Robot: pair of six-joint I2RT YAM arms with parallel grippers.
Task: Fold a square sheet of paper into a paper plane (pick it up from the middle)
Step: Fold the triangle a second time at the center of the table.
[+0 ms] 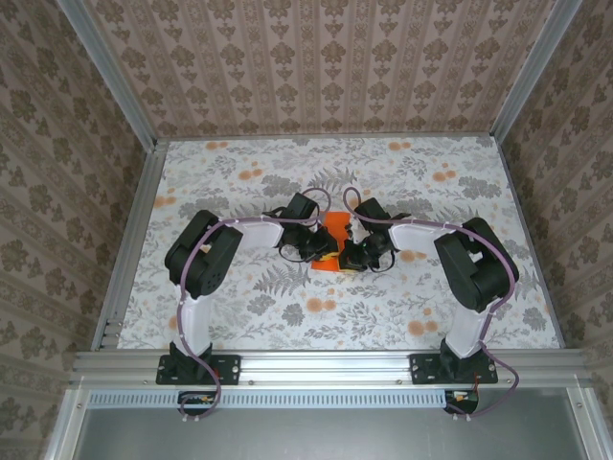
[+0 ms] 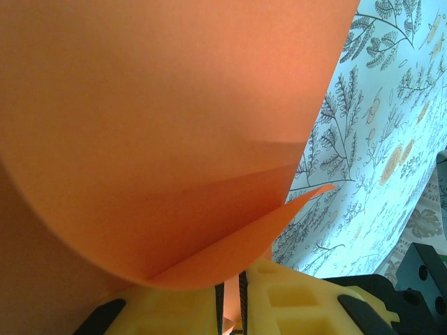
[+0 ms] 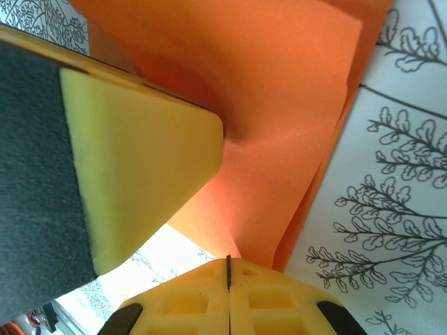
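The square sheet of paper (image 1: 336, 230), bright orange and folded into a narrow layered strip, lies on the middle of the table between both arms. My left gripper (image 1: 326, 255) is part open at its lower edge. In the left wrist view the curved paper (image 2: 154, 125) rises from the yellow jaws of the left gripper (image 2: 230, 299), a strip showing through the slit. My right gripper (image 3: 228, 266) is shut on a creased fold of the paper (image 3: 279, 105), with a left fingertip (image 3: 140, 160) close beside it. Whether it has the paper plane's pointed shape, I cannot tell.
The table (image 1: 239, 307) wears a pale floral cloth with small orange blossoms (image 1: 251, 174). Aluminium rails (image 1: 129, 249) and patterned walls close it in on three sides. Both arm bases (image 1: 196, 364) stand at the near edge.
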